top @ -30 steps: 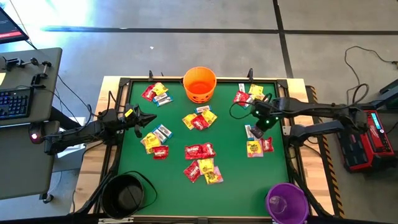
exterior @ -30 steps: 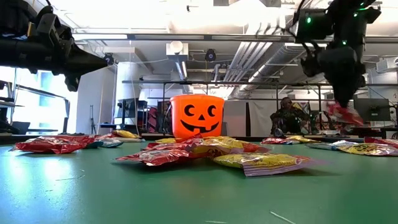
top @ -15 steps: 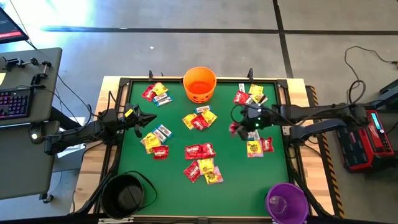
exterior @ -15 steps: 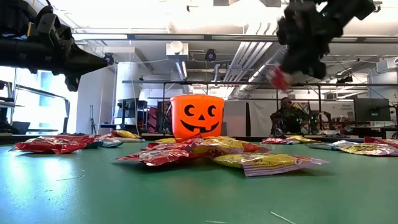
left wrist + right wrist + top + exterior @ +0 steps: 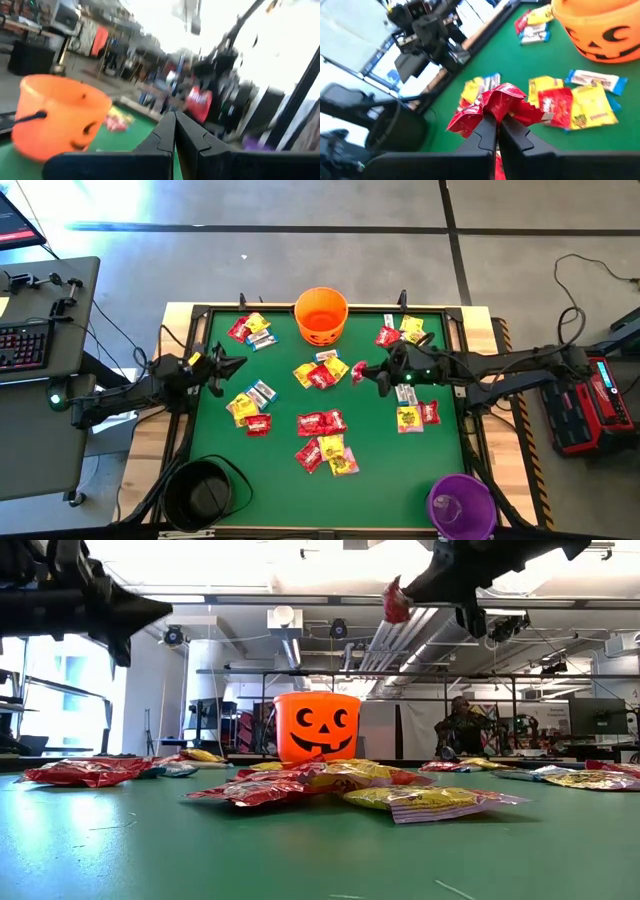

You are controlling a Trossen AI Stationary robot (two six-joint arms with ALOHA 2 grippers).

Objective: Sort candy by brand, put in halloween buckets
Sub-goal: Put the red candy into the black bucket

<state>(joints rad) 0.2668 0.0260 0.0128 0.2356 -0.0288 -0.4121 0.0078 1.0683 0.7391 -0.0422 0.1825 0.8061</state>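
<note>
High view: the right gripper [image 5: 362,372] is pinching a red candy packet [image 5: 357,370] above the green table [image 5: 380,435], near the orange bucket [image 5: 320,315]. The left gripper [image 5: 238,361] is hovering closed and empty at the table's left edge.

Orange jack-o'-lantern-faced bucket [image 5: 316,726], red packet [image 5: 496,106], green table [image 5: 380,435], black bucket [image 5: 199,494], purple bucket [image 5: 461,504].

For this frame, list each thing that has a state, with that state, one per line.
Right tool: shut on a red candy packet, held in the air above the table.
Left tool: shut, empty, over the table's left side.
Orange bucket: upright at the far edge, no candy visible inside.
Black bucket: upright at the near left corner.
Purple bucket: upright at the near right corner.
Remaining candy: lying in scattered clusters on the green table.
</note>
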